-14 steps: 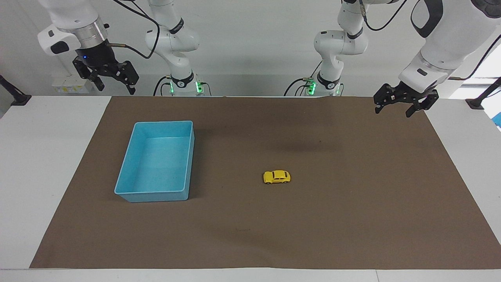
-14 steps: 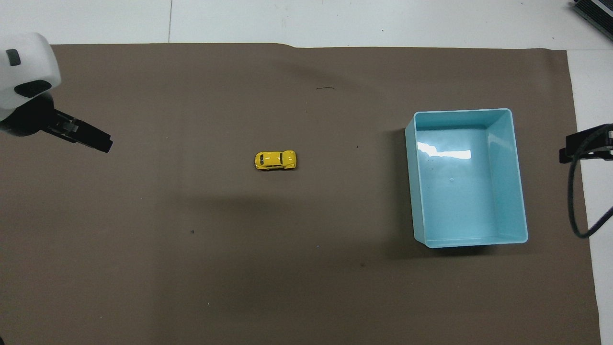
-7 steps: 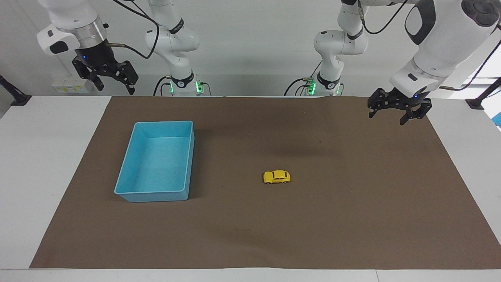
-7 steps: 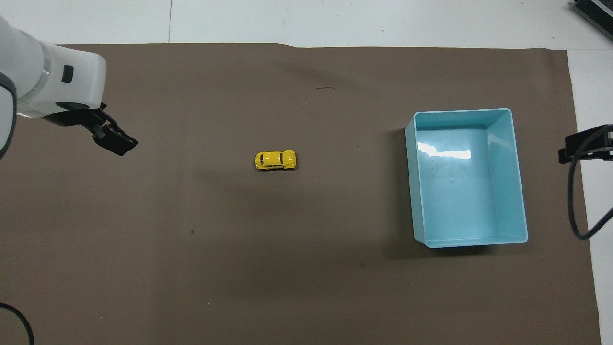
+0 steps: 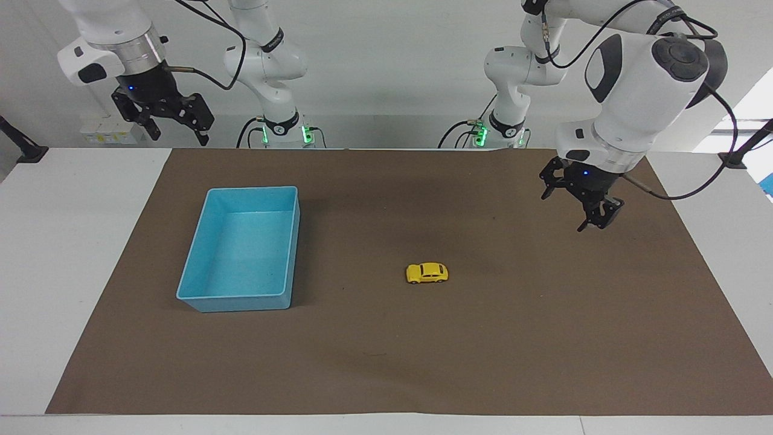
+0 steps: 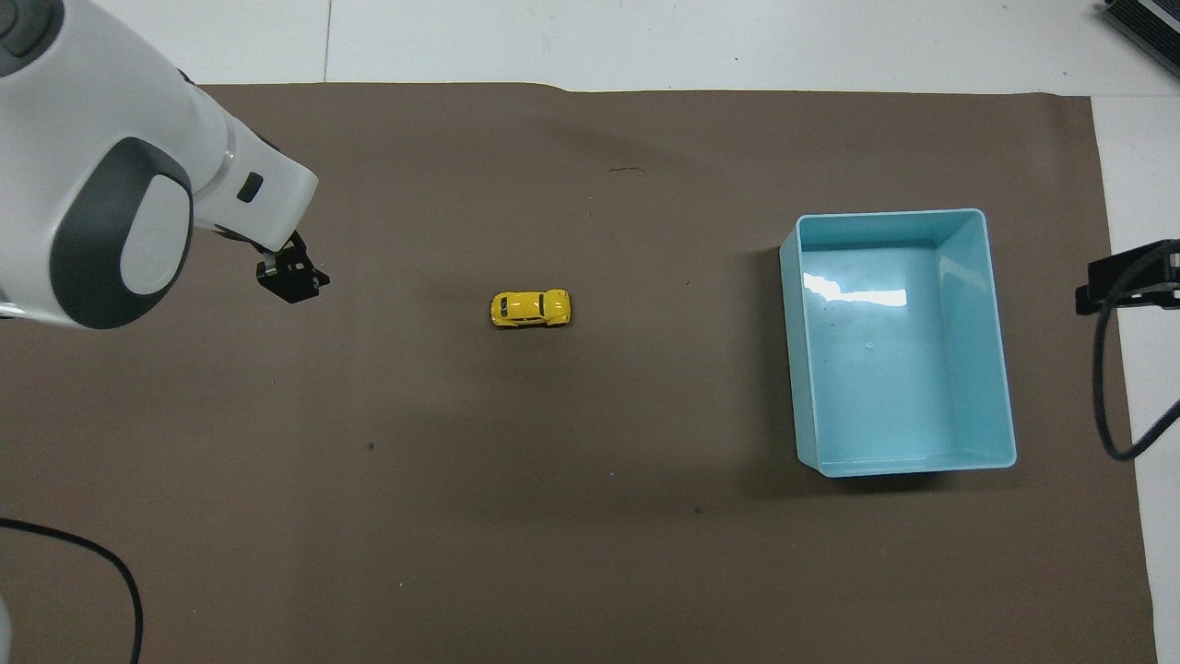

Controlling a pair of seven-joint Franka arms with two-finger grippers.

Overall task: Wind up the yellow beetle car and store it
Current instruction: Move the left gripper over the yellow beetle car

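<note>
The yellow beetle car (image 5: 427, 273) (image 6: 530, 308) stands on its wheels near the middle of the brown mat, with nothing touching it. My left gripper (image 5: 569, 211) (image 6: 293, 278) hangs open and empty above the mat. It is off to the car's side toward the left arm's end, well apart from it. My right gripper (image 5: 180, 138) (image 6: 1126, 280) waits open and empty, raised over the table edge at the right arm's end. The light-blue bin (image 5: 241, 302) (image 6: 791, 369) sits empty on the mat toward the right arm's end.
A brown mat (image 5: 543, 338) covers most of the white table. The car and the bin are the only objects on it. A black cable (image 6: 1106, 387) loops down by the bin at the right arm's end.
My left arm has swung in from the table's end over the mat toward the car and come lower. The right arm, the car and the bin have not moved.
</note>
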